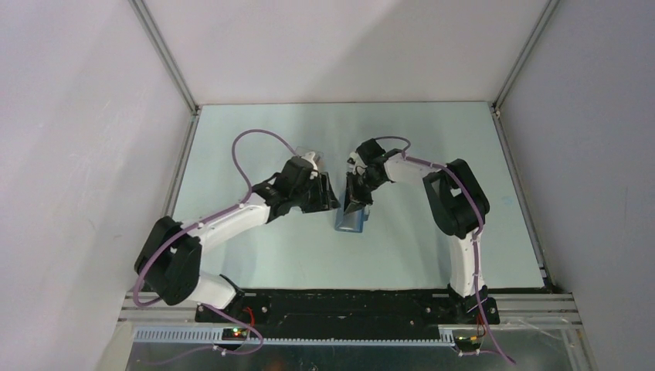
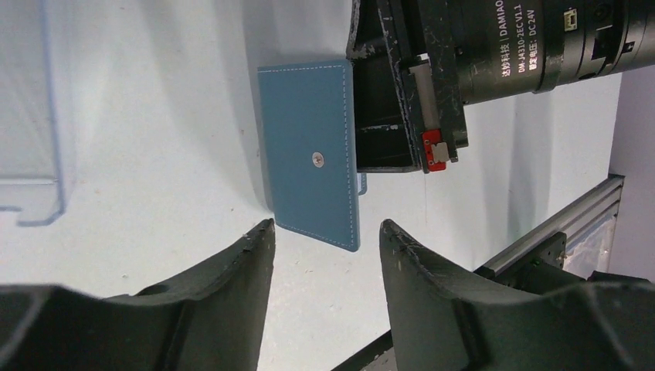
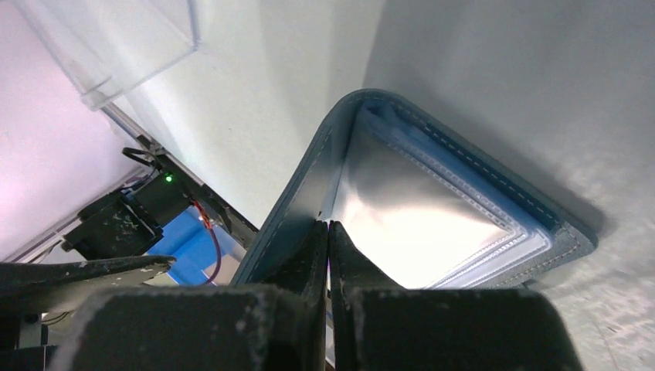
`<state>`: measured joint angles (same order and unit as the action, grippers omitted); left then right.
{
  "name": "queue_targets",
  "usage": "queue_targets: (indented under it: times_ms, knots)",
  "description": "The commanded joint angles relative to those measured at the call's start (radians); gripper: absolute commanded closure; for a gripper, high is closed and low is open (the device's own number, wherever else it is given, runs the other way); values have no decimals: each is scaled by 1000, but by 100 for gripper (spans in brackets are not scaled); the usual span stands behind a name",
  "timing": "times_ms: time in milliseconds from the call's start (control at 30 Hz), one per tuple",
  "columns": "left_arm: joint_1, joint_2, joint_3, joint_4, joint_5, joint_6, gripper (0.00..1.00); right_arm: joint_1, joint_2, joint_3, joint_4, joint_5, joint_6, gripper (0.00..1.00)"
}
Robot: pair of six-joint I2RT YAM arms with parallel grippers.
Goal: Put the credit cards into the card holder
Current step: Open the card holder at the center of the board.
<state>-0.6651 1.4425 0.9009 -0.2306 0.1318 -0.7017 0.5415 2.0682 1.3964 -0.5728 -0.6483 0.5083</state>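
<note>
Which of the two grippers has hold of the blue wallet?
The right gripper: its jaws are pinched shut on one cover of the card holder. The left gripper is open and holds nothing.

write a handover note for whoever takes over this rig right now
Left gripper: open, empty, facing the outside of the raised cover.
Right gripper: shut on one cover of the card holder, propping it open on the table.
Credit cards: none in any view; cannot tell if any are inside.
Clear plastic piece lies off to the side.
Done: holder held open.
Left: find the cards and slide them in.
</note>
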Motion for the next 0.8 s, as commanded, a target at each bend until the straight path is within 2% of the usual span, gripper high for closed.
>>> queue_targets:
  times_ms: [0,267,400,567,667,733,767]
  knots:
    - [43,-74,-11,-12,3,41,44,22,-46,58,49,-55,27,96]
    - [67,-73,-15,-17,57,57,52,52,17,115,50,-54,38,96]
    - [67,-31,-7,-49,26,67,42,58,29,127,54,-50,43,96]
    - [67,24,25,-101,-64,98,43,59,56,144,47,-38,42,96]
    - [68,70,49,-110,-64,108,49,61,65,145,39,-36,39,96]
    - [67,95,60,-112,-64,107,58,61,62,144,24,-23,29,96]
    - [67,102,61,-114,-62,106,69,62,58,143,16,-3,24,96]
